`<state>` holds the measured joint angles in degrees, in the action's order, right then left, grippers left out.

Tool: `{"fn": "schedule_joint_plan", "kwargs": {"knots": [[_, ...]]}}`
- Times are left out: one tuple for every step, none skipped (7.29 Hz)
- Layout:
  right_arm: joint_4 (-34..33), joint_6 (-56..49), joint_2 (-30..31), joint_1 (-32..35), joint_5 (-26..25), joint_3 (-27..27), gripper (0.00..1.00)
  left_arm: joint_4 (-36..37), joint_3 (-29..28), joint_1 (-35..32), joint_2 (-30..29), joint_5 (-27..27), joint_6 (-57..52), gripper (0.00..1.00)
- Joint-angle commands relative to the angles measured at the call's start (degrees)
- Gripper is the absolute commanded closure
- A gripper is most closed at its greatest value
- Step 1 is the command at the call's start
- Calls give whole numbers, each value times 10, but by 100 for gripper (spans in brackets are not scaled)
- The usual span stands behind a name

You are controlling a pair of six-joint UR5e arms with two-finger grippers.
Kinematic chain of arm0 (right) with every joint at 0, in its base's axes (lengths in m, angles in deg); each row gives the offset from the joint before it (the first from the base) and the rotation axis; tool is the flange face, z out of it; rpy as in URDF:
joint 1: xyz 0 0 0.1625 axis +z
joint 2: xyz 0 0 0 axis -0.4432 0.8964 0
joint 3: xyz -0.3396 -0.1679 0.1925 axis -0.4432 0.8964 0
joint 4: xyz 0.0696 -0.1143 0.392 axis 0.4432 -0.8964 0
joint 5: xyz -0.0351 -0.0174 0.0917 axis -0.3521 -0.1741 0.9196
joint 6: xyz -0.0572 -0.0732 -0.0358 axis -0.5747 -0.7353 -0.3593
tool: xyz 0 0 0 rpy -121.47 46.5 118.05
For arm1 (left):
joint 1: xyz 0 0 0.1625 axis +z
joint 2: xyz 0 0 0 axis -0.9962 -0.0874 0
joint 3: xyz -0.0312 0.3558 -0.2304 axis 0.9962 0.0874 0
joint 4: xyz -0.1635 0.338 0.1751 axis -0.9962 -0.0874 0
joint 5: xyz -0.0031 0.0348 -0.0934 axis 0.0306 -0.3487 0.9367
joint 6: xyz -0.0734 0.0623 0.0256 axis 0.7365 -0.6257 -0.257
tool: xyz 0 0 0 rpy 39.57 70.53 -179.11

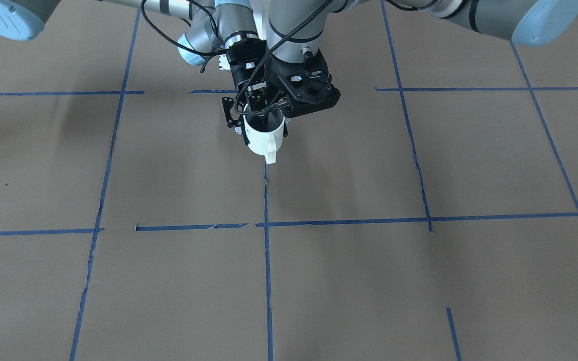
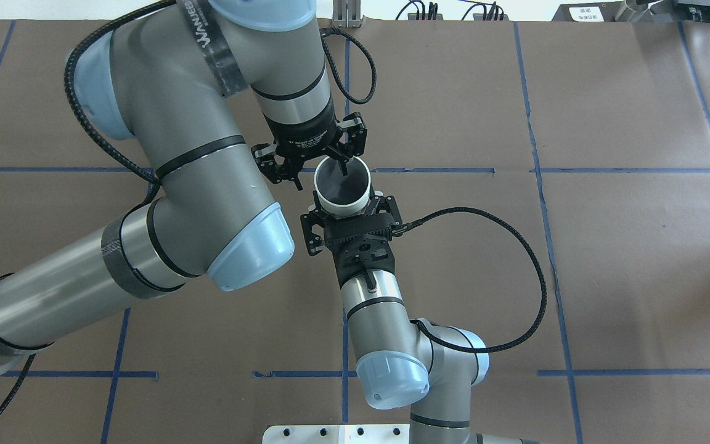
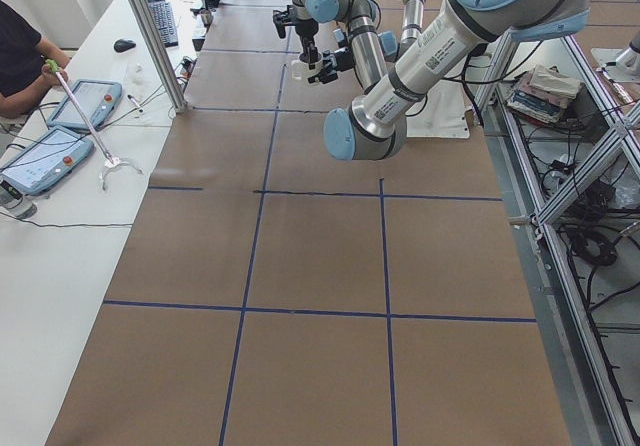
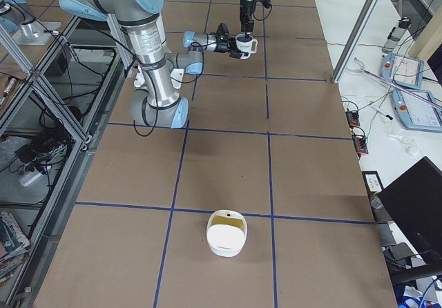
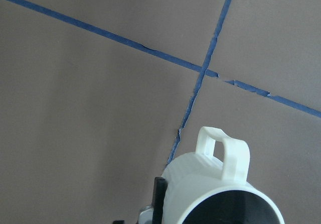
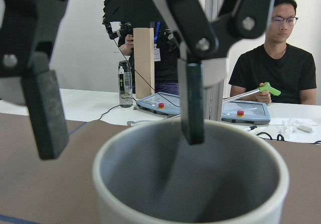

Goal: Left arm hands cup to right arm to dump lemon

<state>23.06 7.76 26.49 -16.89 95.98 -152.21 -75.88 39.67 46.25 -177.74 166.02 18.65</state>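
Cup (image 2: 338,205) is up off the bench (image 2: 607,265), upright, mouth up, approx. mid-bench btwn the two arms. R arm (image 2: 372,302) reaches in level, and its jaws pinch the cup's lower body from the robot's side. L arm (image 2: 195,154) hangs straight down over it w/ jaws spread: one finger (image 6: 193,103) dips inside the rim, other finger (image 6: 45,113) sits well outside the wall, neither squeezing. So hand-over looks under way, w/ L taking the cup from R. Left to do: L jaws close on the cup, R lets go. No lemon visible; cup's inside shows grey only, floor partly hidden. White container (image 4: 225,240) sits far down the bench, maybe the dump spot, can't tell.
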Motion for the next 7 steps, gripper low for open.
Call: {"fn": "schedule_joint_plan", "kwargs": {"knots": [[0,-21,3,-4,1,-12,68,0,2,1,3,-7,-1,32],[0,-22,3,-4,1,-12,67,0,3,5,5,-8,-1,32],[0,-22,4,-4,4,-12,67,0,7,7,5,-8,-1,34],[1,-22,4,-4,5,-12,67,1,13,7,10,-8,-1,44],[1,-22,4,-4,5,-12,66,1,14,8,15,-8,-2,47],[-3,-22,3,-3,5,-12,66,2,15,9,16,-8,-2,47],[-10,-22,1,-3,5,-12,66,2,16,9,17,-8,-2,47]]}}
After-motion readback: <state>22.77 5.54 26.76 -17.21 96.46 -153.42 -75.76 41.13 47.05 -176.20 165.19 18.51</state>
